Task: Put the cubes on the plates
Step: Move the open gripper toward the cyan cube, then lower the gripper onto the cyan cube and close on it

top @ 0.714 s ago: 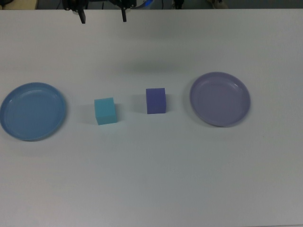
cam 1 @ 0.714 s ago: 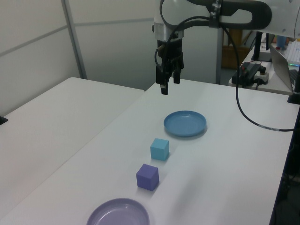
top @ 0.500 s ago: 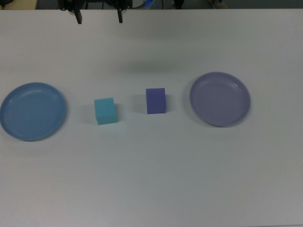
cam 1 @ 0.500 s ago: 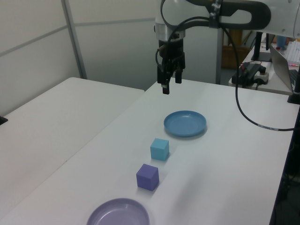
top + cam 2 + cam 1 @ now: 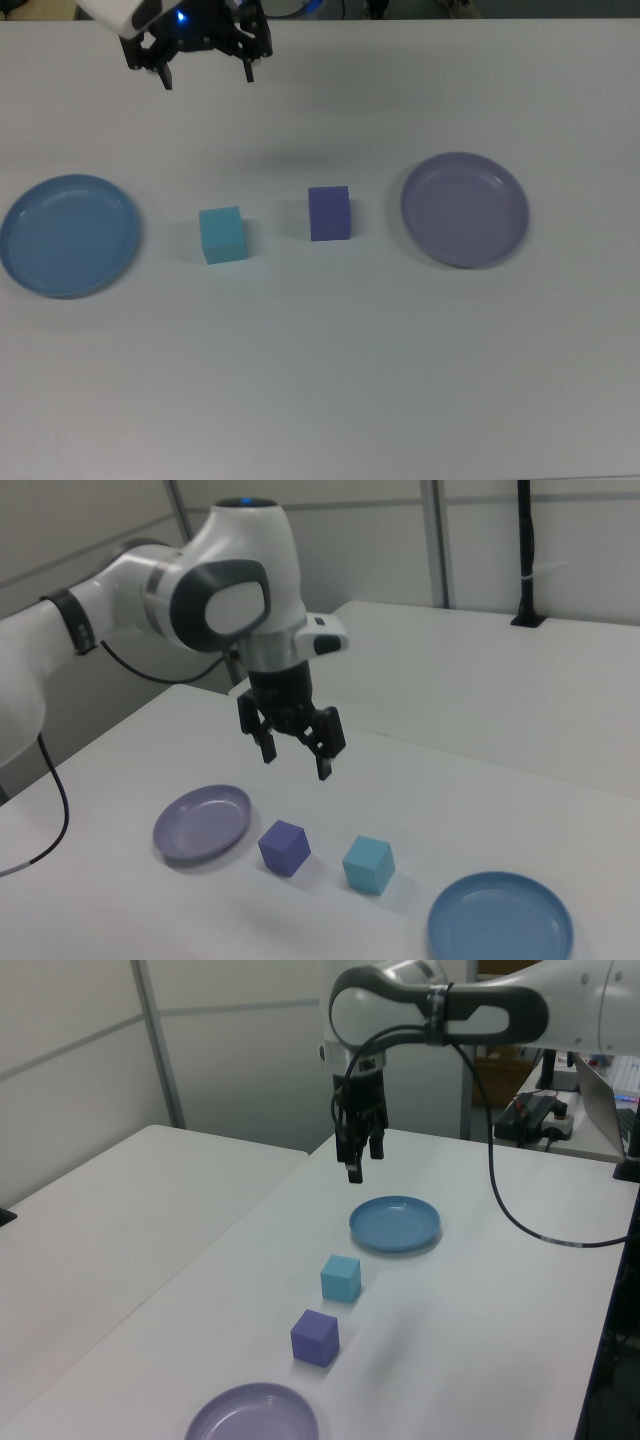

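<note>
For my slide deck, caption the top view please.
Open gripper above two cubes between empty plates.

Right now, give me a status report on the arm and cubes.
Gripper open, empty, above table. Turquoise cube and violet cube on table between blue plate and lavender plate. Nothing in the way.
</note>
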